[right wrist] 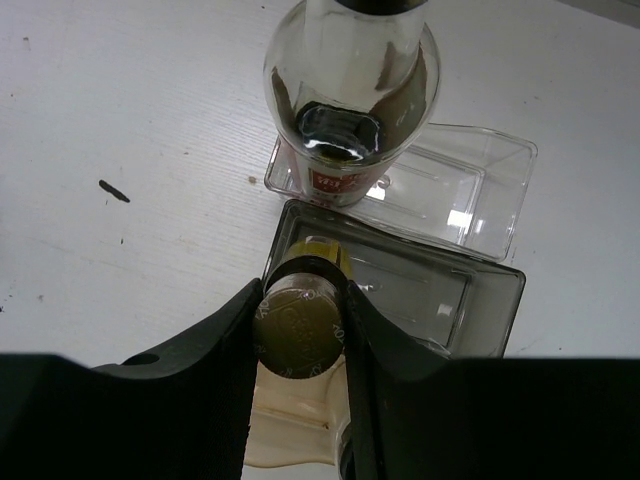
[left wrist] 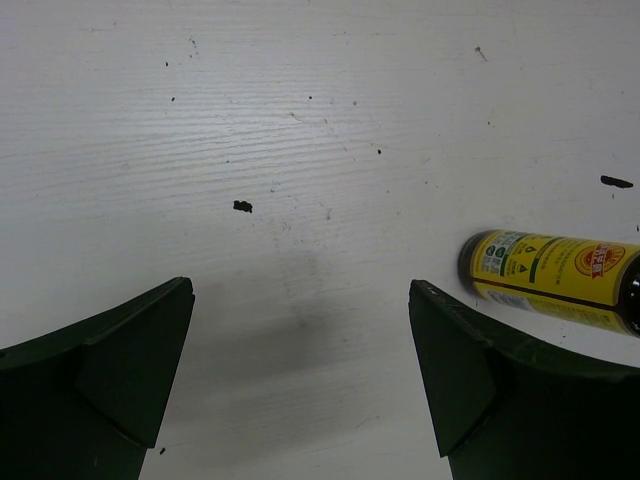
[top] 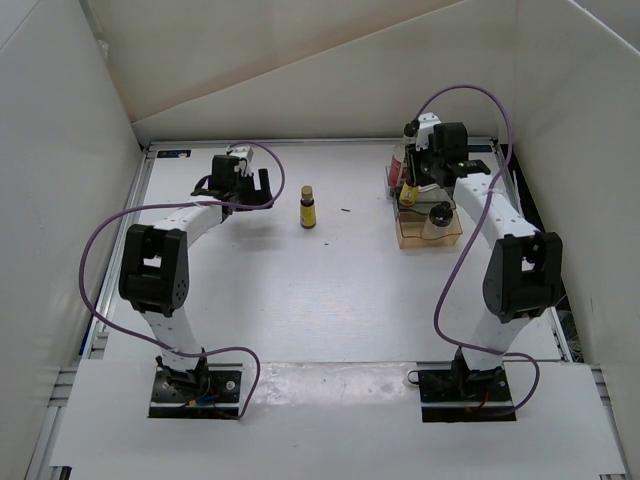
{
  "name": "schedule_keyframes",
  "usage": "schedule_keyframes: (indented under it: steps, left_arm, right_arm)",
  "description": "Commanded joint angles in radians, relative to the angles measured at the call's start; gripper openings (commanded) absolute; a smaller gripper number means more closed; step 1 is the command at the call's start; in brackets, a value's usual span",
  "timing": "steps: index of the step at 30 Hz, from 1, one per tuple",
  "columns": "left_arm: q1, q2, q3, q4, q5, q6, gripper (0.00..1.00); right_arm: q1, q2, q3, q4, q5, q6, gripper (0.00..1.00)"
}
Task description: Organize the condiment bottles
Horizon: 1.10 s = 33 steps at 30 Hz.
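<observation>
My right gripper (right wrist: 300, 322) is shut on the gold cap of a tiny amber bottle (right wrist: 312, 252) with a yellow label, held upright over the smoky grey middle bin. The same bottle (top: 408, 194) hangs at that bin's left side in the top view. A taller red-labelled bottle (right wrist: 350, 110) stands in the far bin. A short clear black-capped bottle (top: 438, 216) sits in the near bin. A second amber bottle (top: 308, 207) stands alone mid-table. It shows just right of my open, empty left gripper (left wrist: 300, 370) as a yellow label (left wrist: 550, 278).
Three bins (top: 427, 243), clear, smoky grey and tan, stand at the back right of the white table (top: 330, 290). White walls enclose the table on three sides. Purple cables loop beside both arms.
</observation>
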State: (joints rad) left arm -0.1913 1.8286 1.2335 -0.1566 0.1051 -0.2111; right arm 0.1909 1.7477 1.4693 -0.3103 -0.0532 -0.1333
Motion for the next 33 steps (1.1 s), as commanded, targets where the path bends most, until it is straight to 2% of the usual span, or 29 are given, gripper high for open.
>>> schedule_keyframes:
  steps: [1, 33]
  left_arm:
    - [0.007, 0.003, 0.029, 0.012, 0.002, -0.001, 1.00]
    - [0.009, 0.041, 0.040, 0.006, 0.007, 0.001, 1.00]
  right_arm:
    - [-0.002, -0.005, 0.010, 0.109, -0.013, 0.009, 0.00]
    - [0.004, 0.022, -0.101, 0.189, -0.005, 0.032, 0.00]
